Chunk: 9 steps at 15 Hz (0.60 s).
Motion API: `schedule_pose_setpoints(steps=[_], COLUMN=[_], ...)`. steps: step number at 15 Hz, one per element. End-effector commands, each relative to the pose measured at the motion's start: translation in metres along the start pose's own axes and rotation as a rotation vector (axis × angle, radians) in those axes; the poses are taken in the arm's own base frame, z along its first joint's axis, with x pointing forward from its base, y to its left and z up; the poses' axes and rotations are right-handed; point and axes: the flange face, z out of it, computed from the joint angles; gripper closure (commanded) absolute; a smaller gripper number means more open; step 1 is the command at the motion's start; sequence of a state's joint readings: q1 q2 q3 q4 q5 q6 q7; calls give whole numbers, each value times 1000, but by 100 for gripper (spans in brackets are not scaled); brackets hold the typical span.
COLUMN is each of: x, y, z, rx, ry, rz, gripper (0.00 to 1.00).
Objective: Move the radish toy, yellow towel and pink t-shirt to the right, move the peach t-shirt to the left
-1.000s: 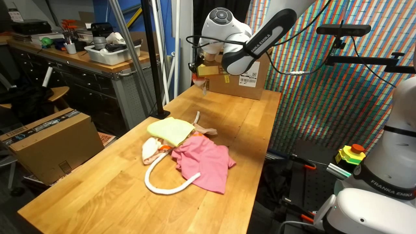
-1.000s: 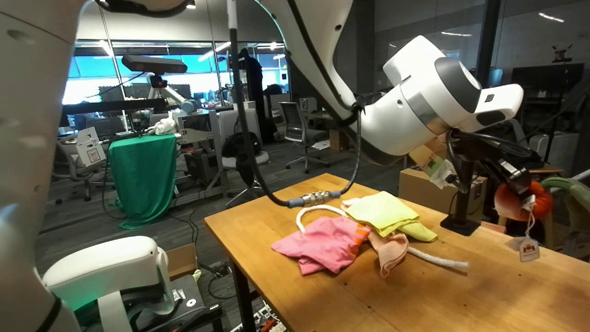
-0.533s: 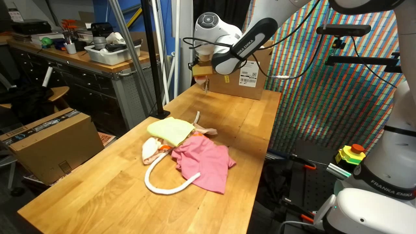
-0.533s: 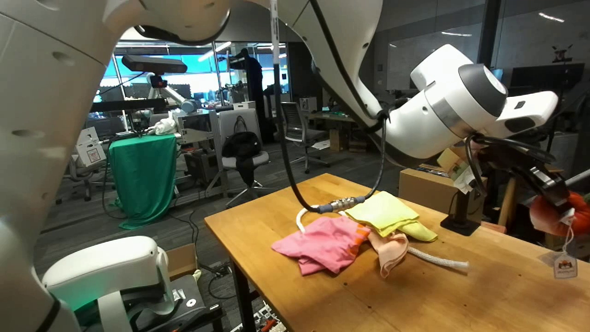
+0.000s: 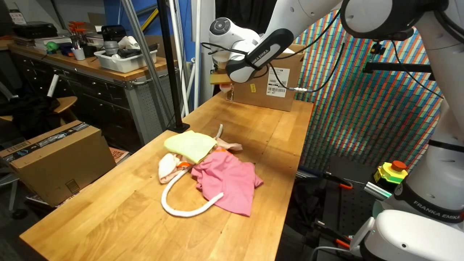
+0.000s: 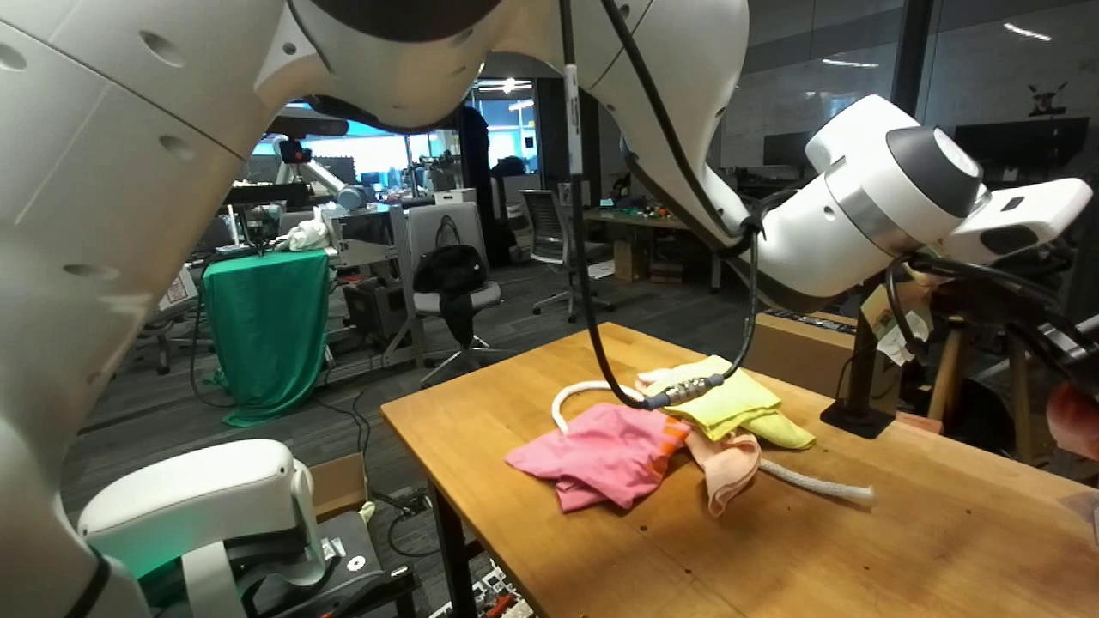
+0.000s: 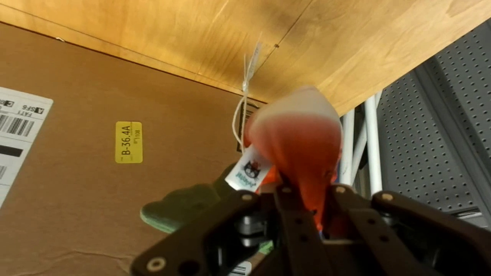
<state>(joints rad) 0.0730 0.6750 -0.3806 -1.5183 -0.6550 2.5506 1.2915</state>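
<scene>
My gripper [image 7: 312,189] is shut on the red and white plush radish toy [image 7: 301,138], whose green leaves show to the left of the fingers in the wrist view. The toy hangs above the table's far end, by the cardboard box, in an exterior view [image 5: 225,88]. It is partly cut off by the frame edge in an exterior view [image 6: 1073,421]. The yellow towel [image 5: 191,145] lies folded over the peach t-shirt [image 6: 728,470], which is mostly covered. The pink t-shirt [image 5: 232,181] lies spread beside them. Both garments and towel are well away from my gripper.
A white rope-like cord [image 5: 183,213] runs under the cloth pile and curves out at both ends. A cardboard box [image 5: 246,96] stands at the far end of the wooden table [image 5: 127,217]. A black pole [image 6: 859,416] rises at the table's edge.
The arm has carried the radish toy farther from the cloth pile and closer to the cardboard box, rightward in an exterior view. Cloths and cord have not moved.
</scene>
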Motion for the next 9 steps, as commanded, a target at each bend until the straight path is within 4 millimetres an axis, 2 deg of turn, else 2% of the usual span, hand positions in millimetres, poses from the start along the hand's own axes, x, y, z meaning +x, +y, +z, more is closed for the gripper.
schedule_pose_setpoints(steps=[1,4,5,6,7,9], x=[16,20,21,21,21,20], y=[-10,-10,-10,-9,-9,-8], z=[10,14,14,14,14,12], rx=[-40,-57,-57,-53,-54,-51], ry=[17,12,15,8,8,5], rz=[59,80,91,95,94,91], gripper=[91,91,62,62,56,41])
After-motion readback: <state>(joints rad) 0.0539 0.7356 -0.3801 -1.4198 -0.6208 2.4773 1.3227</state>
